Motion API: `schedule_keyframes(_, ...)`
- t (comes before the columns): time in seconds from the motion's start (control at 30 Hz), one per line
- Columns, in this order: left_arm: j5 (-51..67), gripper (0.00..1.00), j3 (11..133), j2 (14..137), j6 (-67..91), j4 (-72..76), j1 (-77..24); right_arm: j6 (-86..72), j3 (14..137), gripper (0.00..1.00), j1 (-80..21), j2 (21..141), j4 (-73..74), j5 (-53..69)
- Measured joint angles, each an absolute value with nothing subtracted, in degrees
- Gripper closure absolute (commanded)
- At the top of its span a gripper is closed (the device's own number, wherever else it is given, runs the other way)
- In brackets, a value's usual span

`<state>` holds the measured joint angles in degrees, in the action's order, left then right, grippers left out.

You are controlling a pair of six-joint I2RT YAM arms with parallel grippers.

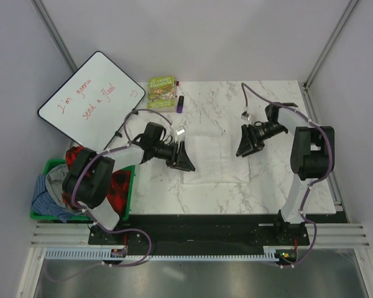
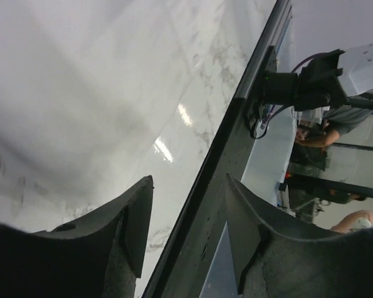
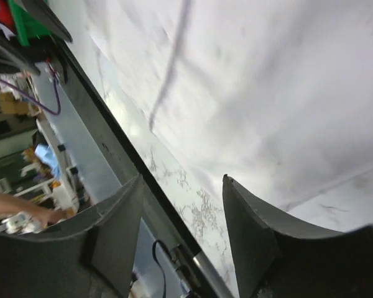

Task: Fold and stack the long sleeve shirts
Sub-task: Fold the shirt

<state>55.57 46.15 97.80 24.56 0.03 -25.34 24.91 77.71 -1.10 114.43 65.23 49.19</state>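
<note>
At side edges of white shirt (image 1: 214, 164): left gripper (image 1: 185, 164), right gripper (image 1: 244, 151), both part open, empty.

The left arm (image 1: 87, 177) climbs from its base at seven o'clock in the overhead view and bends at a bulky joint. Its forearm runs toward two o'clock before the wrist turns downward. The left gripper (image 1: 185, 162) hangs just on the nine o'clock side of centre, aimed toward four o'clock. Its dark fingers (image 2: 132, 217) are spread, with nothing between them.

The right arm (image 1: 311, 155) rises from five o'clock, folds at its elbow near three o'clock and reaches inward. The right gripper (image 1: 243, 149) points toward seven o'clock, its fingers (image 3: 248, 223) likewise parted and empty. The two grippers face each other, well apart.
</note>
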Motion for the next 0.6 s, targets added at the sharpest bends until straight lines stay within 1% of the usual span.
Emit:
schedule_keyframes(0.07, 55.6, 0.41, 50.4, 96.0, 23.4, -1.4, -25.4, 25.1, 83.4, 0.33, -0.1, 113.3, 65.7, 51.6)
schedule_keyframes(0.13, 55.1, 0.40, 56.9, 96.7, 22.9, -1.6, -25.3, 23.3, 86.7, 0.33, 0.0, 112.6, 63.7, 54.5)
schedule_keyframes(0.23, 54.0, 0.40, 65.6, 100.6, 22.9, 0.0, -25.3, 18.0, 88.0, 0.35, -1.0, 113.0, 57.8, 57.3)
schedule_keyframes(0.33, 53.0, 0.41, 71.7, 107.2, 23.1, 2.6, -25.2, 12.4, 88.1, 0.37, -2.3, 116.4, 50.8, 58.9)
schedule_keyframes(0.4, 52.0, 0.41, 73.6, 111.9, 23.8, 3.7, -24.9, 9.5, 88.8, 0.37, -2.8, 120.6, 46.9, 59.2)
schedule_keyframes(0.57, 47.8, 0.42, 73.8, 120.9, 26.3, 4.3, -23.0, 7.4, 90.6, 0.37, -2.0, 128.4, 41.8, 58.1)
schedule_keyframes(0.6, 47.3, 0.42, 73.8, 122.3, 27.0, 4.4, -22.2, 6.5, 91.4, 0.37, -1.5, 130.0, 41.8, 59.7)
